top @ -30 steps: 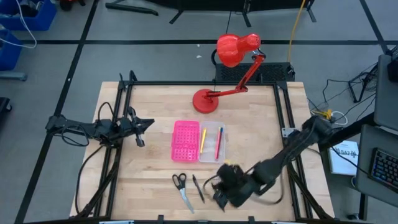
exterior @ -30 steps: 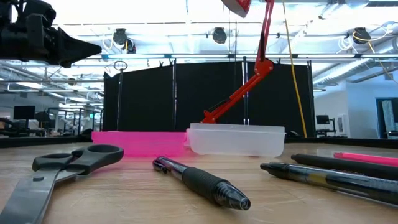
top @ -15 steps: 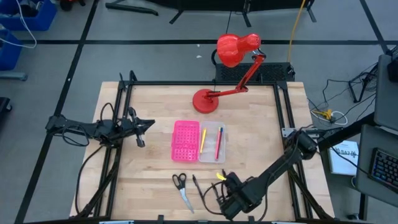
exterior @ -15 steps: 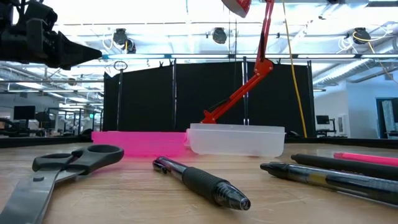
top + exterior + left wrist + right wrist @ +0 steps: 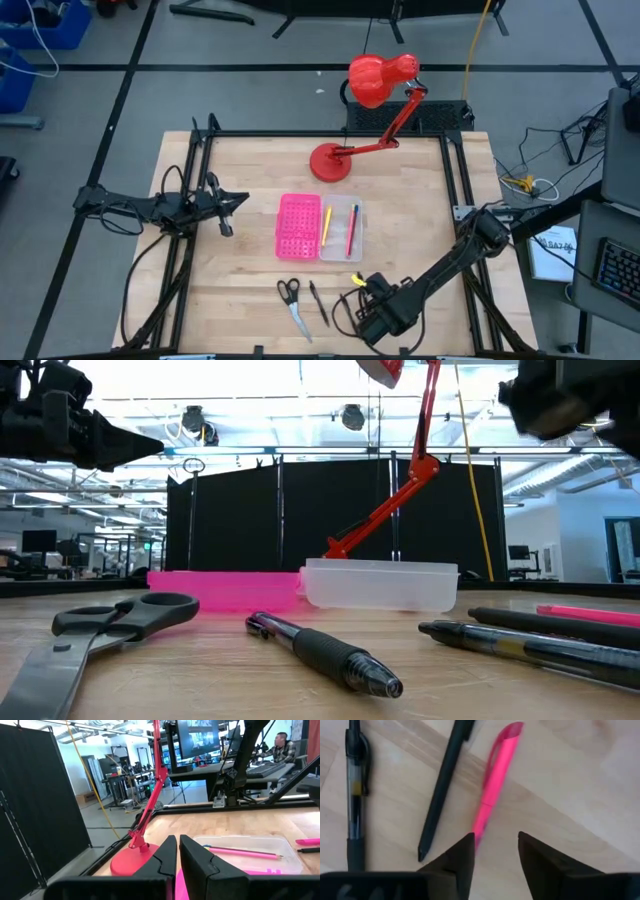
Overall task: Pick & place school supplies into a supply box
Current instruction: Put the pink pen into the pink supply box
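The supply box lies mid-table, its pink dotted lid (image 5: 299, 226) beside the clear tray (image 5: 342, 230), which holds a yellow pencil and a red pen. Scissors (image 5: 292, 300) and a black pen (image 5: 318, 300) lie flat near the front edge. To their right my right gripper (image 5: 372, 312) hovers open above the table. In its wrist view my right gripper (image 5: 495, 847) hangs over a pink pen (image 5: 495, 780), with a black pen (image 5: 442, 790) and a clear-barrelled pen (image 5: 355, 795) alongside. My left gripper (image 5: 232, 200) waits shut above the table's left side.
A red desk lamp stands with its base (image 5: 329, 161) at the far middle of the table and its head (image 5: 378, 78) beyond the far edge. A small yellow item (image 5: 357, 282) is fixed to my right gripper. Black frame rails run along the table's left and right sides.
My right gripper has gone a little toward the table's right side and down. It now shows at the top right of the low view, where it was absent before. The pens, scissors and box lie as they did.
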